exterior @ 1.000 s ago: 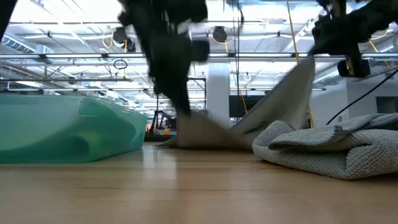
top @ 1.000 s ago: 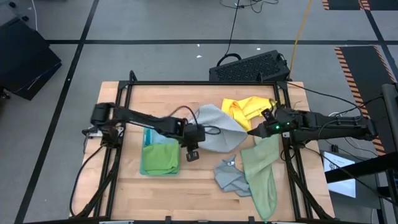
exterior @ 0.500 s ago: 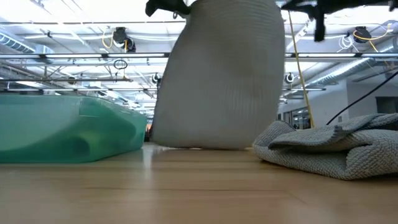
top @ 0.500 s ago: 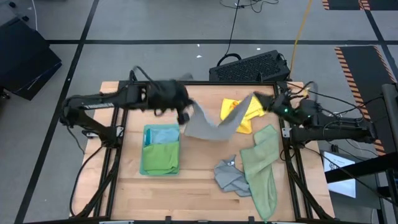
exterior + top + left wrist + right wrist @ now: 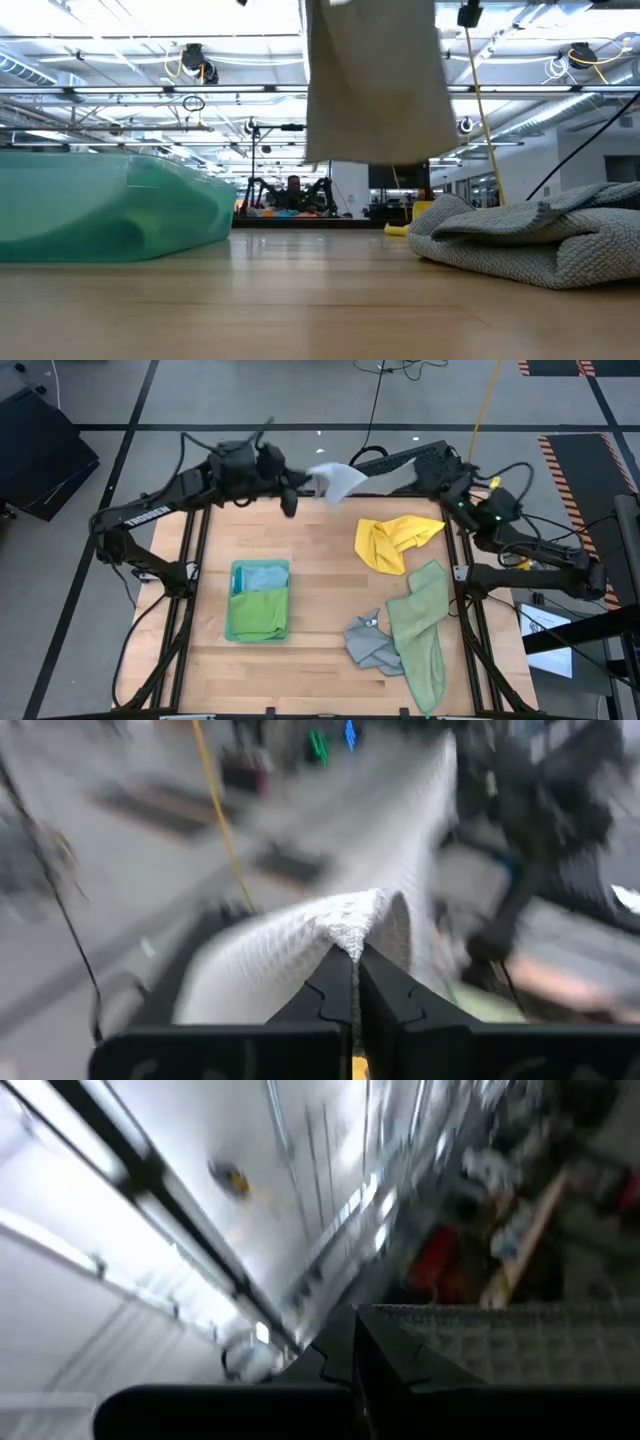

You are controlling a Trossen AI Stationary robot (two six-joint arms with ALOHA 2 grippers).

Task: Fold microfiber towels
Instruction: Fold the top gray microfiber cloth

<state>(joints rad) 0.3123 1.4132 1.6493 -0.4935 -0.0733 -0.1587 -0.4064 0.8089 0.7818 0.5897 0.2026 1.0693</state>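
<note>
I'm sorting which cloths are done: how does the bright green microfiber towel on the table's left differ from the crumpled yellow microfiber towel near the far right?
The bright green microfiber towel is folded into a neat flat rectangle; the yellow microfiber towel lies crumpled and uneven. The green one rests on a folded light blue towel; the yellow one lies directly on the wooden table. Both lie untouched by either gripper.

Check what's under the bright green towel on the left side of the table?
A light blue towel lies under the bright green towel, its far part showing. Whatever lies beneath them, and how far the blue one reaches, is covered.
</note>
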